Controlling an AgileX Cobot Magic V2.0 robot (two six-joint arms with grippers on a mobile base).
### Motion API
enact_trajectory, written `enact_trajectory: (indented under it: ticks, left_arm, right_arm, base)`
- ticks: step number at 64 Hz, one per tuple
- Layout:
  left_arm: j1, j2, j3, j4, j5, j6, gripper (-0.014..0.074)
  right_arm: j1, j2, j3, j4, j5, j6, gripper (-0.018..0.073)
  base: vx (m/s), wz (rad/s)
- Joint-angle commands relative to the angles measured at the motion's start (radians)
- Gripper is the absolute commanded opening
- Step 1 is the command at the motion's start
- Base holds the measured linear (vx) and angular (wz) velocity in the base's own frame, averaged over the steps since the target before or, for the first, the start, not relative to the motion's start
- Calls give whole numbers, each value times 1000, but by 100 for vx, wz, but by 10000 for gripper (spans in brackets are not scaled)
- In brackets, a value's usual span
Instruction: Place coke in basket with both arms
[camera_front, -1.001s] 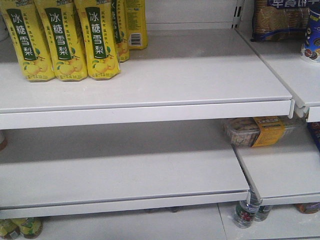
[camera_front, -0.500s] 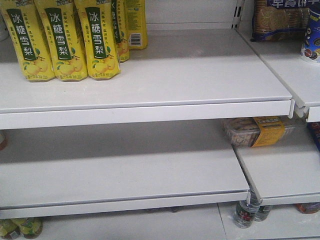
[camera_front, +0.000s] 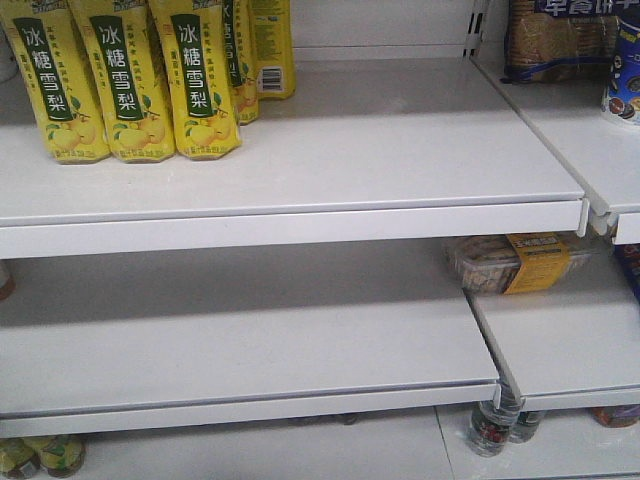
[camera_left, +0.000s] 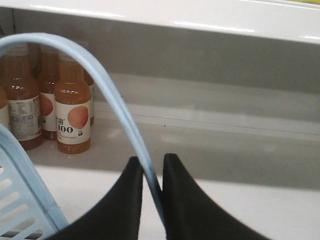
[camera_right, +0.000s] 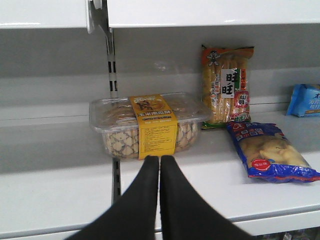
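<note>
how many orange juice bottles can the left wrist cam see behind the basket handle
4 at least. One peach-label bottle stands in front, one at its left, one between them behind, and a sliver behind the front one. More may be hidden.

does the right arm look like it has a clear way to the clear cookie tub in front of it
Probably yes. The right gripper is shut and empty, pointing straight at the clear cookie tub, with only bare shelf between them. It would have to open first.
</note>
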Motion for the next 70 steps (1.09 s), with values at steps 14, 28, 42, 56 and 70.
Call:
enact_trajectory:
  ticks: [14,28,42,56,70]
  left_arm:
    - [8,-21,1,41,-156,37,-6]
    - [8,-21,1,41,-156,37,-6]
    - [8,-21,1,41,-156,37,-6]
    - [8,-21,1,41,-156,37,-6]
    - [8,-21,1,41,-156,37,-6]
  right_arm:
    - [-2,-18,15,1,-73,-6,-5]
    - [-2,-18,15,1,-71,-6,-5]
    - [-2,-18,15,1,-71,-6,-5]
    - [-2,-18,15,1,-71,-6,-5]
    - [-2,-18,15,1,-71,-6,-5]
  base:
    - [0,0]
    - [0,0]
    - [0,0]
    - [0,0]
    - [0,0]
